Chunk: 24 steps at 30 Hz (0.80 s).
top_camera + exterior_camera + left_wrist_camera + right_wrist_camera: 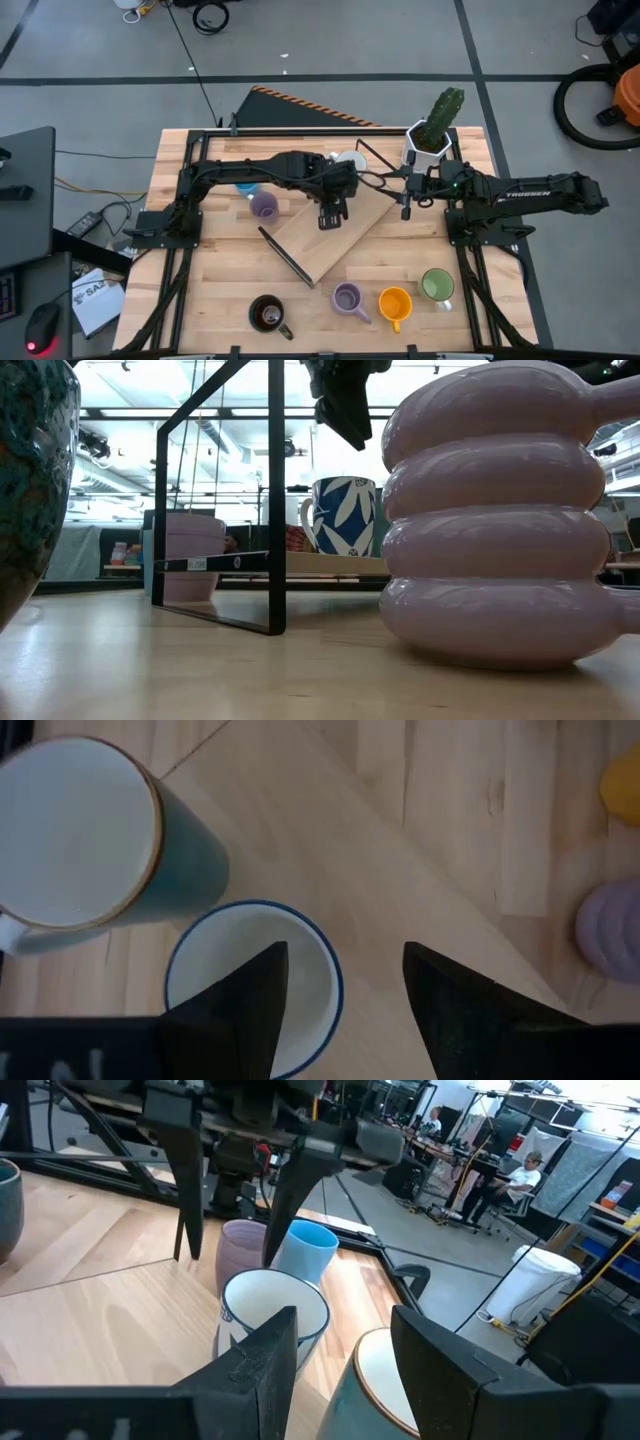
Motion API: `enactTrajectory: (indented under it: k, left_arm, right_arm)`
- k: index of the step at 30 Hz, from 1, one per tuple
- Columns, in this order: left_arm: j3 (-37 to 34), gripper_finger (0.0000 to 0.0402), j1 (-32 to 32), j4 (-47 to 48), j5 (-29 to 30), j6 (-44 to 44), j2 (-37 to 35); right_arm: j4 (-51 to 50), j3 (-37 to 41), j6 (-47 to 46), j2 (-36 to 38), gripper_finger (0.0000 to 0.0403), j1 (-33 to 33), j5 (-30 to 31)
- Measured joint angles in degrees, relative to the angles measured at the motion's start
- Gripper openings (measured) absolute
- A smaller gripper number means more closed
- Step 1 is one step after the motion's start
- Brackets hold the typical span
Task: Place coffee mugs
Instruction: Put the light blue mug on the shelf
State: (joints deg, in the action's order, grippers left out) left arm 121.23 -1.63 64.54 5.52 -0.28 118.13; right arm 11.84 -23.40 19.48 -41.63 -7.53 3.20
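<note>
Two empty mugs, blue-rimmed (250, 975) beside teal (85, 835), under parted left gripper (345, 995).

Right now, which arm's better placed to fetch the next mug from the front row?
Probably the left: its open pincer hangs empty above the board, nearer the lilac mug. The right pincer sits farther back beside the cactus pot.

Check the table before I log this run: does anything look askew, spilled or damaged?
The wooden board lies diagonal to the table's edges, a thin black frame standing at its end. Visible mugs stand upright; no spill or damage shows.
</note>
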Motion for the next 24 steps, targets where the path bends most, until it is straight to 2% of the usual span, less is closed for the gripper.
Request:
enactTrajectory:
  k: [11,17,24]
  left_arm:
    - [0.0,0.0206,0.0,3.3,0.2,0.1,-3.2]
    - [-0.2,0.0206,0.0,9.9,4.0,-2.5,-5.4]
    - [-6.3,0.0205,0.8,9.5,6.7,-4.3,-9.2]
  right_arm:
    - [0.0,0.0,-0.2,0.0,0.0169,0.0,-0.1]
    - [0.0,0.0,-0.7,0.0,0.0169,0.3,-0.8]
    - [0.1,0.0,-1.1,0.0,0.0169,0.4,-1.3]
